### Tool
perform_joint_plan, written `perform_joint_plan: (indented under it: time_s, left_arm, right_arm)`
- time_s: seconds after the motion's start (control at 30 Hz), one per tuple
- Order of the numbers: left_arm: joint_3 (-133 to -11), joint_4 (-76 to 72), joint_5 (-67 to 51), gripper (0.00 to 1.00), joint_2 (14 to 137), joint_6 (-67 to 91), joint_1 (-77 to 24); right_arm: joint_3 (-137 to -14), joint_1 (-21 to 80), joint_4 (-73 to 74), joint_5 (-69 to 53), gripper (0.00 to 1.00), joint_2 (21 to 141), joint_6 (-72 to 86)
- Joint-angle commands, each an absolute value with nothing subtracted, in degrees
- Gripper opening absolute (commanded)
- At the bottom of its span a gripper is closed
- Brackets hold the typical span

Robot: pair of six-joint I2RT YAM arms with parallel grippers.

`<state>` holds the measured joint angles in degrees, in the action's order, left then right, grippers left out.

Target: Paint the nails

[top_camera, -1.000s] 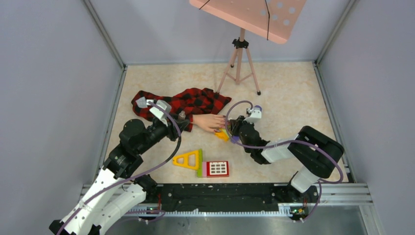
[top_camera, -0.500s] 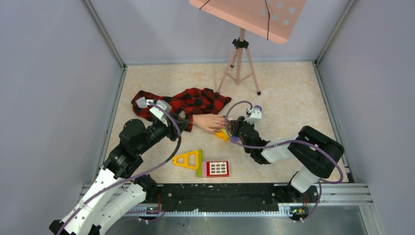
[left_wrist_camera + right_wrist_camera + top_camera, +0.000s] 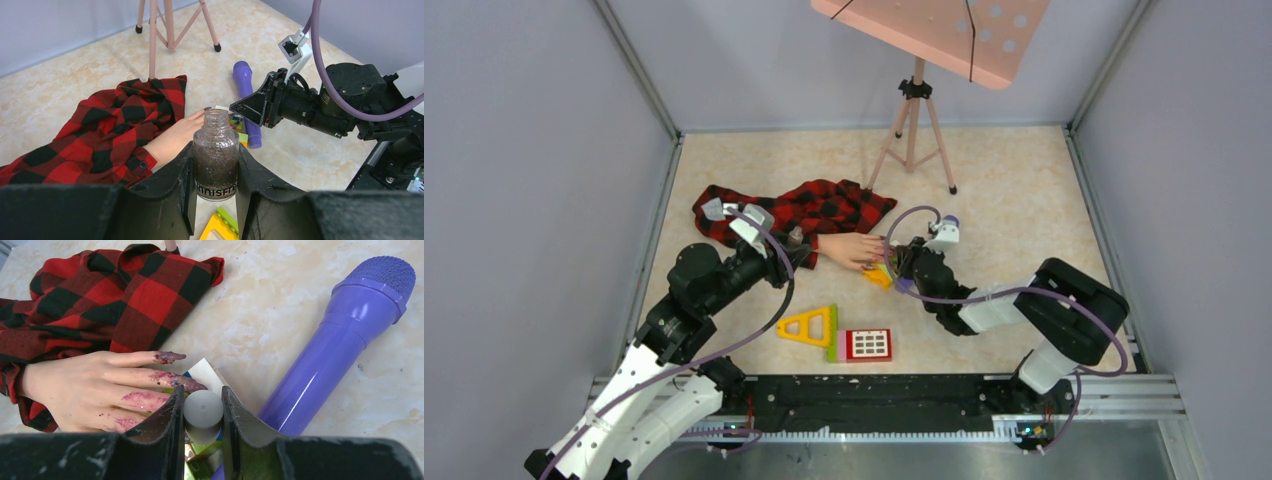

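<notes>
— How do my arms read on your screen?
— I see the left arm (image 3: 709, 285) and right arm (image 3: 1069, 305) chunky and black at the joints. White links (image 3: 624, 400) show toward 7 o'clock in my overhead view.
— Cables?
— A lilac cable (image 3: 318, 50) loops along each arm, and I can see a white camera block (image 3: 943, 235) at the right wrist.
— And the fingers?
— On my left gripper (image 3: 215, 149) and right gripper (image 3: 202, 390) they're matte black and flat-sided, scuffed with pale scratches along the edges.
</notes>
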<state>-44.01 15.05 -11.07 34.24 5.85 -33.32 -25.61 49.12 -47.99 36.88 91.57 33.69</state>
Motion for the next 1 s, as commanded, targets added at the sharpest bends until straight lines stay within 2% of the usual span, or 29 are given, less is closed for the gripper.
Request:
perform_joint_plan:
  time_s: [0.0,0.97]
  left_arm:
    - [-44.2,13.1,-11.2,0.0,33.6,5.6,-33.4]
    - [-44.2,13.0,-11.0,0.0,33.4,5.6,-33.5]
  right_arm:
    - [-25.4,49.9,-48.6,38.6,0.0,89.0,34.3]
    - [-25.3,49.9,-49.6,37.3,0.0,86.4,33.4]
